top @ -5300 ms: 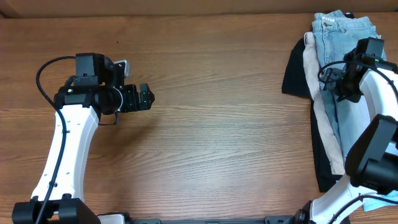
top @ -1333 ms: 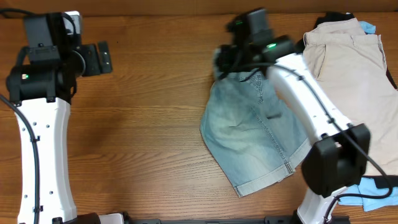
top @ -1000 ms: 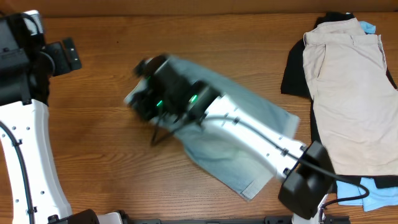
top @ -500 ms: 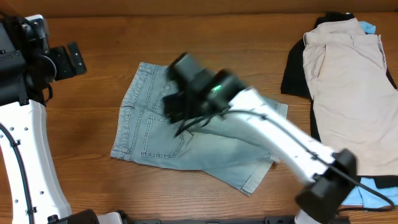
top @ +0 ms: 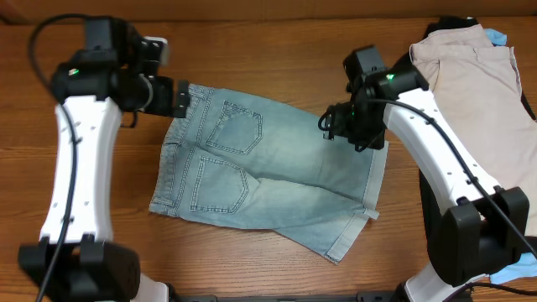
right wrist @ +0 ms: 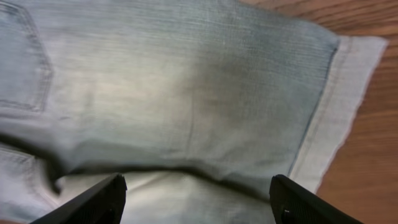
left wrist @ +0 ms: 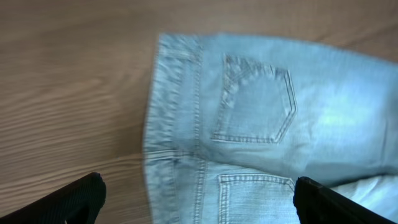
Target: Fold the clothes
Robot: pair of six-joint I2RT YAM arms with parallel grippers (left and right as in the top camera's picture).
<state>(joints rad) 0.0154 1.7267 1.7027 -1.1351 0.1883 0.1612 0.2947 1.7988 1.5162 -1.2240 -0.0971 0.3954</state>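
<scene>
Now, within the last second or so you saw the right arm drag the denim shorts (top: 268, 180) off the beige shorts (top: 474, 117) at 3 o'clock. It spread them flat at the middle of the table (top: 252, 50), pockets up, waistband (top: 172, 164) toward 9 o'clock. Your right gripper (top: 337, 126) had let go and hung wide and empty over the far leg. Your left gripper (top: 183, 99), spread wider, had swung in to the waistband's 10 o'clock corner. Laying out looked done, but no fold had been made.

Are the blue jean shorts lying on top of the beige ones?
No, the denim shorts lie directly on the wooden table, left of the beige shorts.
</scene>
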